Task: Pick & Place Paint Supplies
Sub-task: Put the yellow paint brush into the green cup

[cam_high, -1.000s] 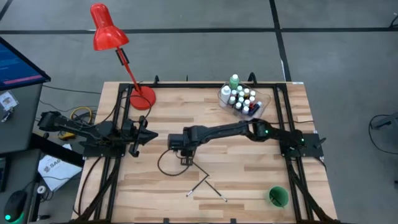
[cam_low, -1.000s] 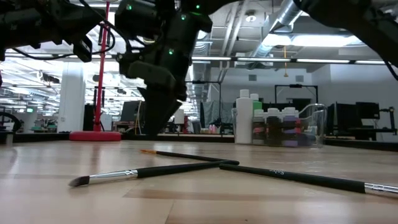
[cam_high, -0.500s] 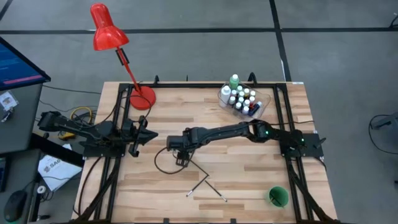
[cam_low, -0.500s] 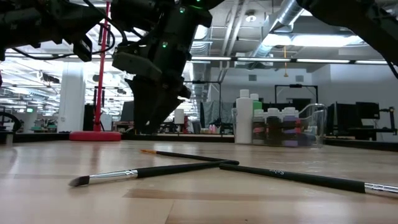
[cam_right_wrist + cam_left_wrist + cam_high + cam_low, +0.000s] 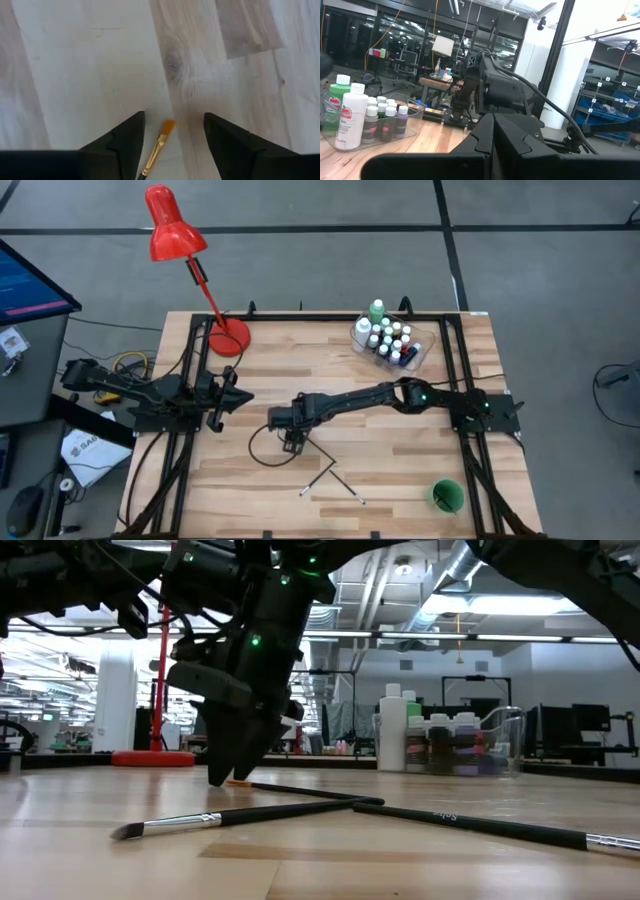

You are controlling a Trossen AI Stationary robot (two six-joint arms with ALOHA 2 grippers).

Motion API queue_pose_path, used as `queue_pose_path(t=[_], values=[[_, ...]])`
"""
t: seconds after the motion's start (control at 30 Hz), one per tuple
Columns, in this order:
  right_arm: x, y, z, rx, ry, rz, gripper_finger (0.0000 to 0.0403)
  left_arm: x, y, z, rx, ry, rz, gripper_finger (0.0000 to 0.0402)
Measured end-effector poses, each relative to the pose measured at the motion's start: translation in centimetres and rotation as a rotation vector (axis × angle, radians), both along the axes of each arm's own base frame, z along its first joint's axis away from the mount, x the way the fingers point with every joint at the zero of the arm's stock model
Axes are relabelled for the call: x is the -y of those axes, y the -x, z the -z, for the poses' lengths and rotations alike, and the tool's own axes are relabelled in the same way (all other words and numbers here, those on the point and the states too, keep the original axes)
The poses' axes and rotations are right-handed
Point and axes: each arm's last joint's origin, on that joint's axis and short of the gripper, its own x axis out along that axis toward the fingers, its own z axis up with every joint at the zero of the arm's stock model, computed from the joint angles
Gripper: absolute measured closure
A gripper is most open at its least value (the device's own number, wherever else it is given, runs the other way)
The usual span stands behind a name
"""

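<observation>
Right wrist view shows the right gripper (image 5: 170, 135) open wide and holding nothing; the orange tip of a thin paintbrush (image 5: 159, 142) lies on the wooden table (image 5: 75, 60) between its two fingers; the brush's long handle runs back under the gripper. From above, this gripper (image 5: 291, 442) is near the middle of the table, closer to the brushes than the left gripper (image 5: 232, 395), which waits shut at the left side.
</observation>
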Motion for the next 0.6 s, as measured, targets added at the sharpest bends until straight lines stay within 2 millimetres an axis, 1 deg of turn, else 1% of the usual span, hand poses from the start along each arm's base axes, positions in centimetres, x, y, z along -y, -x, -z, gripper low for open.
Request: queue_pose_path(t=[0.1,0.23,0.33,0.37,0.5,0.53,0.6], values=[[-0.1,0.0,0.0,-0.002,-0.004,0.019,0.0211,0.0,0.0,0.0,0.0,0.0,0.0,0.04],[0.0,0.3,0.1,-0.029,-0.002,0.023,0.0243,0.0,0.0,0.0,0.004,0.001,0.0,0.04],[0.0,0.4,0.2,-0.04,-0.002,0.022,0.0281,0.0,0.0,0.0,0.005,0.001,0.0,0.04],[0.0,0.3,0.5,-0.046,-0.002,0.022,0.0295,0.0,0.0,-0.1,0.006,0.001,0.0,0.04],[0.0,0.3,0.8,-0.05,0.002,0.022,0.0353,0.0,0.0,-0.1,0.006,0.001,0.0,0.04],[0.0,0.3,1.2,-0.057,0.005,0.023,0.0367,0.0,0.0,0.0,0.006,0.001,0.0,0.04],[0.1,0.3,1.4,-0.058,0.025,0.02,0.0391,0.0,0.0,0.0,0.006,0.001,0.0,0.04]])
